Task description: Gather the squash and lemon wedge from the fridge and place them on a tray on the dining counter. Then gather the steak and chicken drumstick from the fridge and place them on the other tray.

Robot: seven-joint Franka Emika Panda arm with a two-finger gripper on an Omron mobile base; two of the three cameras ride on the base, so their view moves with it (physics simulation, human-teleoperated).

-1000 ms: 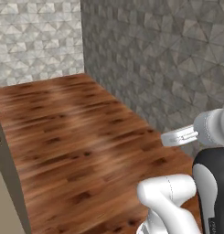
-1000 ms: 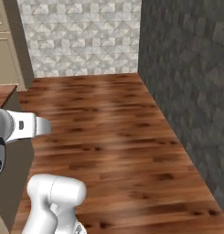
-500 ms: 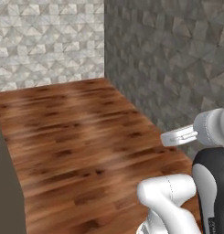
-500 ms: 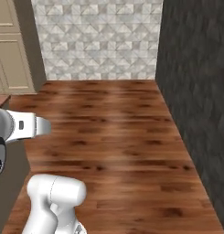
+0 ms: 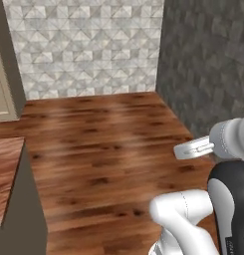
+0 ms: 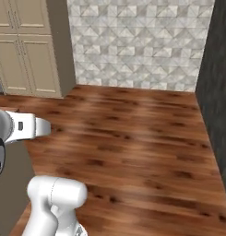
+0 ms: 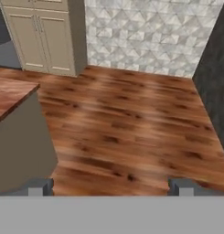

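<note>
We're looking out over a reddish-brown wood-grain floor [image 6: 137, 152] running to a grey-white patterned tile wall [image 6: 137, 46] and a darker grey wall [image 5: 208, 64] on the right. The dining counter [image 7: 10, 93] is poking in at the left of the hand view: same reddish wood-grain top, plain beige base below it, just one corner showing. Its edge is also sitting at the lower left of the left base view. Beige panelled cabinets [image 7: 38, 36] are standing beyond it. Our gripper [image 7: 111, 186] is hanging wide open with nothing between the fingers [image 7: 40, 186], pointing over bare floor.
</note>
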